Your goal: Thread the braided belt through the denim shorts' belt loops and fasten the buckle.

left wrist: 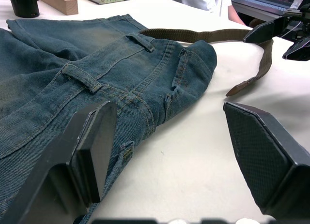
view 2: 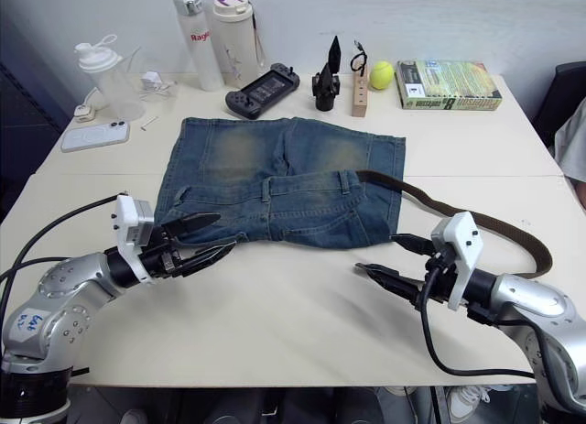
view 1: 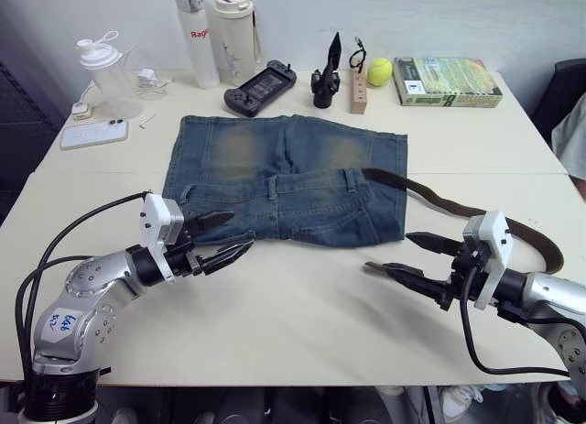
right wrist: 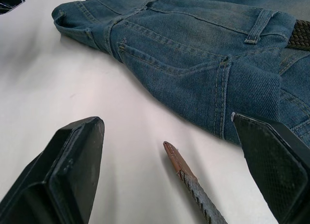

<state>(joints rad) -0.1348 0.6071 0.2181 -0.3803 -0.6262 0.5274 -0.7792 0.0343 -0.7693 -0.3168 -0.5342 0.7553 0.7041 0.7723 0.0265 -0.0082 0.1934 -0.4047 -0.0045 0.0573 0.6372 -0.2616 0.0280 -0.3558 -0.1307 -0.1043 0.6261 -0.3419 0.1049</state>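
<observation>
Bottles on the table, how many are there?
3, all at the table's far left: a clear jug-like bottle, a white bottle, and a purple-lidded bottle. None seems hidden.

I see three bottles (view 1: 209, 35), a game controller (view 1: 260, 87), tennis ball (view 1: 379, 71), book (view 1: 447, 81) and phone (view 1: 93, 134) along the tabletop's (view 1: 302, 305) far edge.

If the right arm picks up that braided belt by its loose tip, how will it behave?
Probably floppy: the braided belt already curves loosely across the table. Its tip lies flat between the open right pincer's fingers, so it may droop. The far end, entering the denim shorts, could drag them.
</observation>
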